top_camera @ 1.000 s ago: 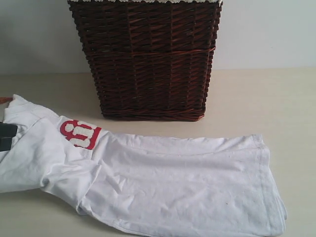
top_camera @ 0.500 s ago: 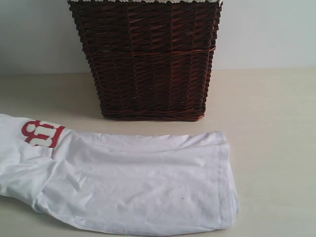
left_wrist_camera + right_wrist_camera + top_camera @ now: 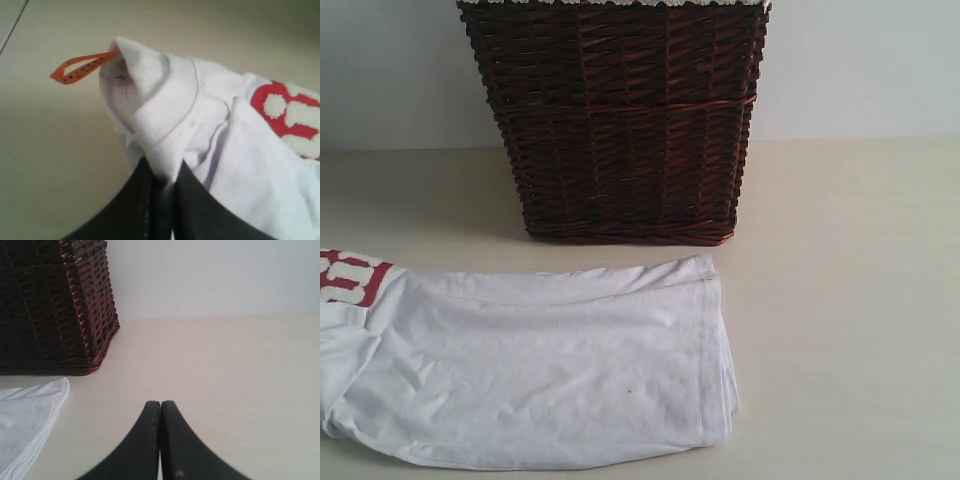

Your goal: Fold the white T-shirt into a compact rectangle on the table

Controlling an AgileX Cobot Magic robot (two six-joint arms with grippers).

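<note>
White T-shirt (image 3: pixel 540 380) lay on the near left of the table (image 3: pixel 850 300), long axis left-right. The body looked doubled over, with layered hem edges at the right end. The left end ran out of the exterior view. Red-outlined lettering (image 3: pixel 350 280) showed at its far left corner.

Left gripper (image 3: pixel 164 172): jaws clamped on a bunched fold of the shirt at the neck end, just by the orange tag (image 3: pixel 80 67), which stuck out free over the table.

Right gripper (image 3: pixel 160 407): jaws pressed together with nothing between them, over bare table to the right of the hem corner, apart from the cloth.

Handling, my read:
- Light, limp cotton with no stiffness. It would sag and trail from any single pinch, and the layers could slip over each other.
- The matte top probably gave enough drag to smooth the cloth when pulled.
- Best holds looked like the stitched edges: hem corners at the right end, neck/shoulder seam at the left. They're thicker, so less chance of catching only the top layer.
- The right jaws would need to open before taking the hem.

Beyond the shirt: dark wicker basket (image 3: pixel 620 120) at the far middle, apart from the cloth, with the pale wall (image 3: pixel 860 70) behind it.
</note>
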